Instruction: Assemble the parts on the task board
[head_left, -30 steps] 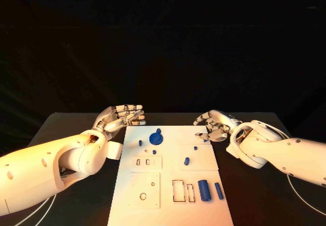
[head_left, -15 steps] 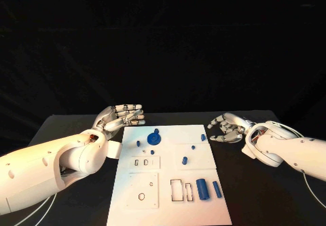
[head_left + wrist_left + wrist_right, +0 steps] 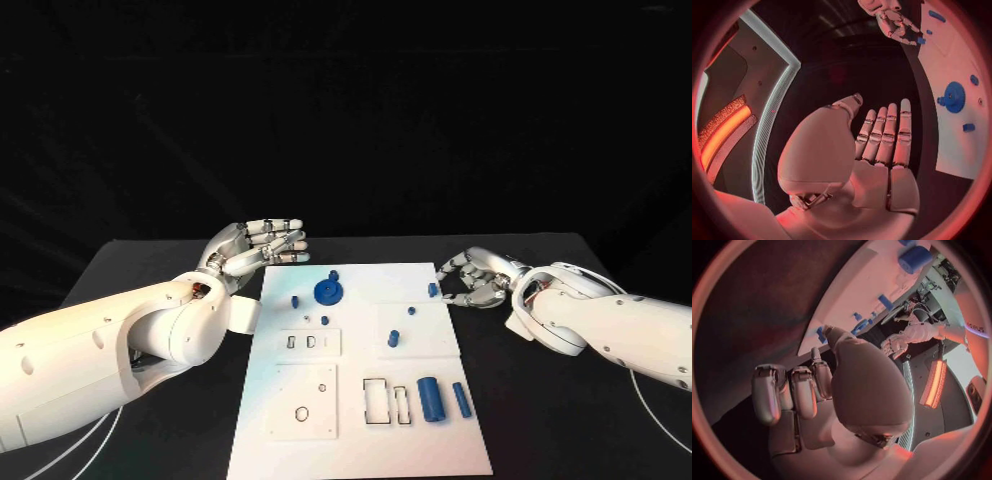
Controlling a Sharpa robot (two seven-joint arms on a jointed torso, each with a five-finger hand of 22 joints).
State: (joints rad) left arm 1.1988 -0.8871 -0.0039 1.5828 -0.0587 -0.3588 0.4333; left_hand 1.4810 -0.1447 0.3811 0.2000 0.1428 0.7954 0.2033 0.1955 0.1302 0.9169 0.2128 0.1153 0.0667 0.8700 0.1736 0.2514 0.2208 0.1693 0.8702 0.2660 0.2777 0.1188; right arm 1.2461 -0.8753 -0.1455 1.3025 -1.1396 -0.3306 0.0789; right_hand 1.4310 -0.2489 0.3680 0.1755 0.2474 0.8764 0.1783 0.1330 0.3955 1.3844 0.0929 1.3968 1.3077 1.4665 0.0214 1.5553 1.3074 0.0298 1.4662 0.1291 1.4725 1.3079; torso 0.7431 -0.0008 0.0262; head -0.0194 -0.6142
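Note:
The white task board (image 3: 361, 440) lies lengthwise in the middle of the table. A blue gear (image 3: 329, 292) sits near its far left corner, with small blue pegs (image 3: 410, 311) scattered around it. A blue cylinder (image 3: 430, 388) and a blue bar (image 3: 462, 399) lie near the front right. One small blue peg (image 3: 433, 290) stands at the board's far right edge. My right hand (image 3: 476, 277) hovers just right of that peg, fingers loosely bent, holding nothing. My left hand (image 3: 264, 245) is raised beside the board's far left corner, fingers straight and empty.
Bare black table lies on both sides of the board. Two rectangular slots (image 3: 388, 404) and a plate with an oval hole (image 3: 304, 413) are set into the board's front half. The left wrist view shows the gear (image 3: 953, 96) and my right hand (image 3: 893, 20).
My right hand has moved away from the small blue peg at the board's far right edge and drawn back to the right. The left hand has stayed where it was.

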